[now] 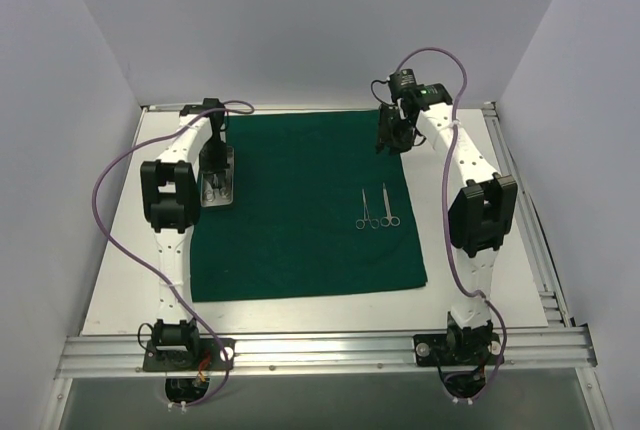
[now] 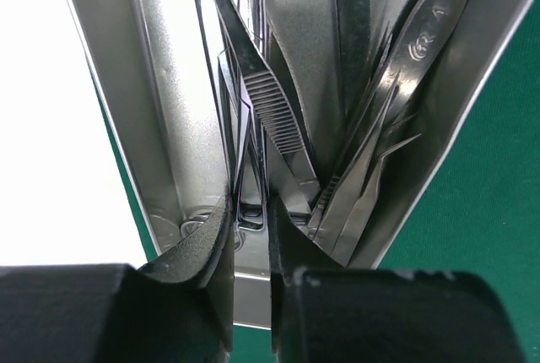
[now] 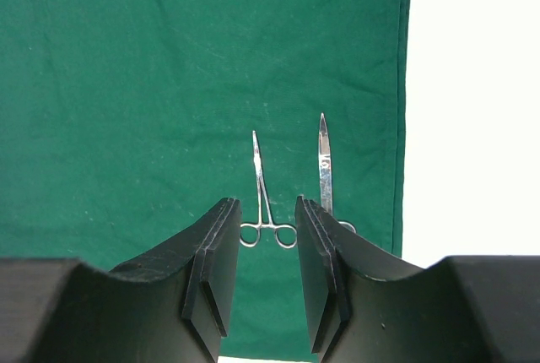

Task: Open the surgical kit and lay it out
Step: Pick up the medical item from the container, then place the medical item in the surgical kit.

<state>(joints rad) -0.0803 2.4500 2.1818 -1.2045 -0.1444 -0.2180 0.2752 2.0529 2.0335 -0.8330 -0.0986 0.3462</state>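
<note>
In the silver tray [image 2: 160,127], the left gripper [image 2: 250,215] straddles a thin steel instrument [image 2: 246,179]

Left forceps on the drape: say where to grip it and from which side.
Probably the thin shanks just above the rings of the left forceps, from straight above: it lies flat on the green drape, with the scissors close beside.
</note>
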